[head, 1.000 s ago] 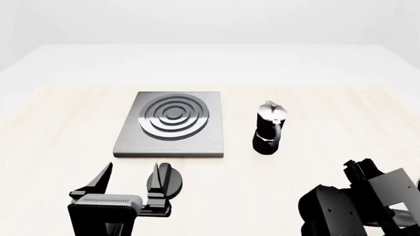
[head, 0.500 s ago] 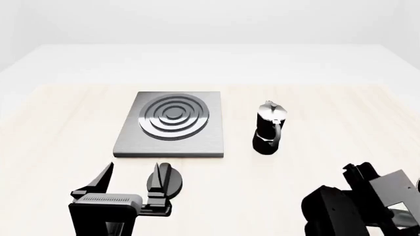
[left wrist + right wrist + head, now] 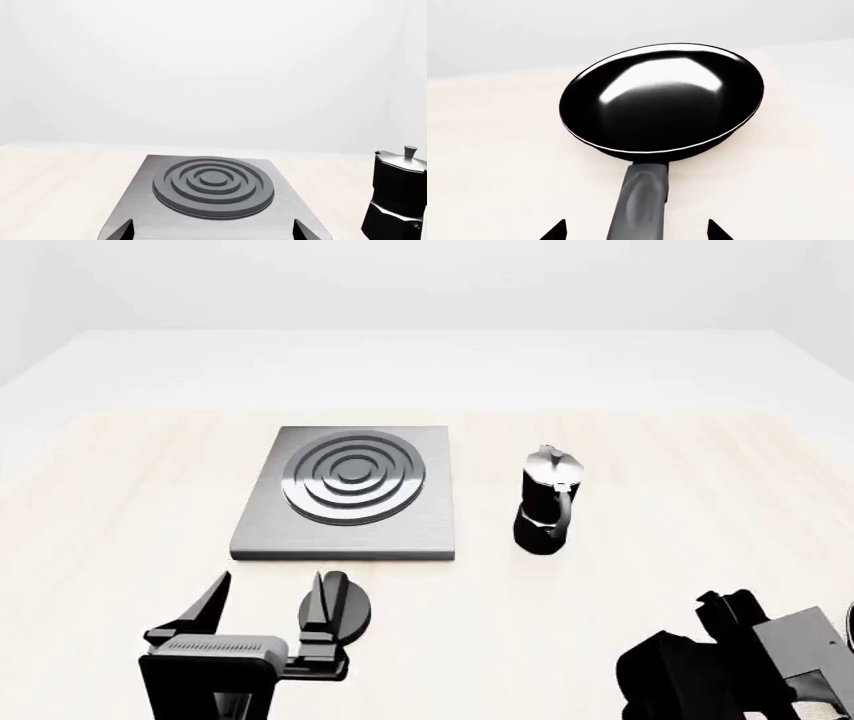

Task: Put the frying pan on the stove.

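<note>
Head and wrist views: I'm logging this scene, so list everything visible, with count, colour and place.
Stove: one, grey with dark rings, middle of the table.
Moka pot: one, black and silver, beside the stove toward the robot's right.
Knob: one, black, nearer the robot than the stove.
Frying pan: one, glossy black, in right wrist view, its edge also at the head view's right edge, handle toward the pincer.
Table: one, pale wood.
Left pincer: open, before the stove.
Right pincer: open, straddling the handle.

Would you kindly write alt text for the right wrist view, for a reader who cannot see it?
A glossy black frying pan lies on a pale wooden table, its dark grey handle pointing toward the camera. The two fingertips of the right claw show at the frame's edge, spread open on either side of the handle without touching it.
</note>
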### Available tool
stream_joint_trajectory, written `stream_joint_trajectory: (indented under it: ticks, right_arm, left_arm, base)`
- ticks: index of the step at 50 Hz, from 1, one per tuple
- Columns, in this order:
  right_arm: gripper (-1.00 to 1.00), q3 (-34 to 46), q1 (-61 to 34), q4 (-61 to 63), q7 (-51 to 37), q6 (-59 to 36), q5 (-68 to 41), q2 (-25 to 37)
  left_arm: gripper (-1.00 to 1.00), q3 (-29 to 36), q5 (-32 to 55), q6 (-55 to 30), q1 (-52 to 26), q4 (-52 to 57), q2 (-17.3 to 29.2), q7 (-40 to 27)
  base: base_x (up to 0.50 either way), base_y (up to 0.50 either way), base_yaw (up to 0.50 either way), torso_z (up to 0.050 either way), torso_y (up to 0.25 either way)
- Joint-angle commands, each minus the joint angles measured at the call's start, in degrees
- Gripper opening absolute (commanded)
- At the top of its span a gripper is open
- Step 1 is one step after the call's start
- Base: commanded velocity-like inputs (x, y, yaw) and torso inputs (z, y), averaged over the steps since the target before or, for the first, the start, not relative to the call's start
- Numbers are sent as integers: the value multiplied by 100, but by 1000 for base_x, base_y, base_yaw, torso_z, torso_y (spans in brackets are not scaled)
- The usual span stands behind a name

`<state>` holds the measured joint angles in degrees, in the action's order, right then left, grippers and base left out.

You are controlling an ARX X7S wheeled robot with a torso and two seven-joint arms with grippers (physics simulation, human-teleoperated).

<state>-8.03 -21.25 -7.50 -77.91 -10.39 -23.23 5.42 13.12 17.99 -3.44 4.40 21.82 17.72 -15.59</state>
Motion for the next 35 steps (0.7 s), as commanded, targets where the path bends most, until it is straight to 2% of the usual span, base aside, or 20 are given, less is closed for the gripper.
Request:
stream_joint_trajectory:
  ticks: [1,31,32,35]
  right_arm:
    - [100,-69,42,-168,54,138,-132,-6]
    - [100,-40,-64,-588,179,415,-386,-31]
    - [-100,-52,-60,-604,158,432,-386,-35]
    - [-100,-3,-79,-653,173,431,-361,-16]
  left_arm:
    - [100,29,-7,34,4,-32,8,-18]
    - [100,107,6,-26,-44,-3,51,-88]
    - [100,112,2,-24,-45,-7,53,-89]
    - [100,117,5,-26,-61,-20,52,-94]
  base:
    - [0,0,0,0,0]
    - [0,0,0,0,0]
    - [0,0,0,0,0]
    - [0,0,0,0,0]
